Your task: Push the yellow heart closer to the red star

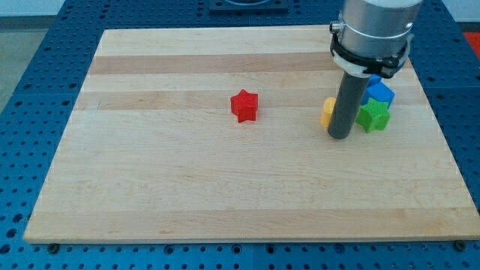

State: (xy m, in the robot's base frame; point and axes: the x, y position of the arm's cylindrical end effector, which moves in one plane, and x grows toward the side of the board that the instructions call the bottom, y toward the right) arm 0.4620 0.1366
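Observation:
The red star (244,105) lies near the middle of the wooden board (187,187). The yellow heart (328,111) lies to its right, mostly hidden behind my rod; only its left edge shows. My tip (340,136) rests on the board against the heart's right side, between the heart and a green star (373,115).
A blue block (380,91) sits just above the green star at the view's right. The arm's grey body (373,34) hides the blocks at the board's top right corner.

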